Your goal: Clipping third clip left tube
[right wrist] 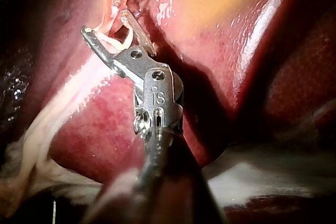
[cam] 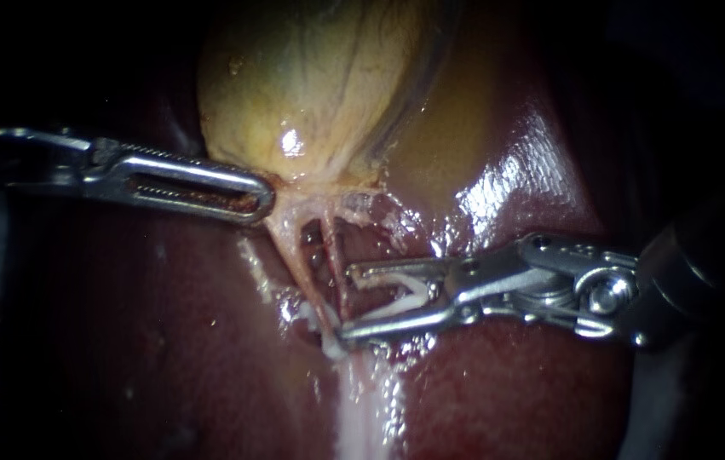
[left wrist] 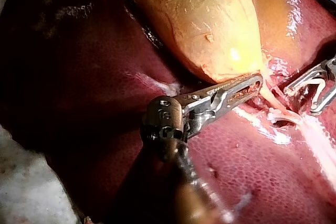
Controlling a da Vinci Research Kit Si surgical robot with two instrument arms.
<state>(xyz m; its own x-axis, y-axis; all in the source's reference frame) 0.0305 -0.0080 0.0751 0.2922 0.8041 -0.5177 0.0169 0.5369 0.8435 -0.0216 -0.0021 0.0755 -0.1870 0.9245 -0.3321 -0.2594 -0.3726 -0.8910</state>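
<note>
Your left instrument [cam: 261, 198] comes in level over the dark red liver [cam: 166, 341]. Its long slotted jaws lie flat together, pinching the pale tissue at the lower end of the gallbladder [cam: 311, 77]. The gallbladder is yellow and glistening and bulges upward from that grip.

Just below the grip two thin strands run downward, drawing closer together. The left tube [cam: 296, 255] runs down and slightly rightward, with the right tube [cam: 334, 251] close beside it, reddish and shorter. Low on the left tube sits a small white piece [cam: 332, 343], above a pale streak on the liver.

Your right instrument [cam: 347, 302] reaches in from the right. Its jaws stand wide apart and cradle an open white clip [cam: 409, 296], one leg against each jaw. The jaw tips are just beside the two tubes, and the lower tip is close to the white piece. You cannot tell from these views whether the left tube already lies between the jaws.
</note>
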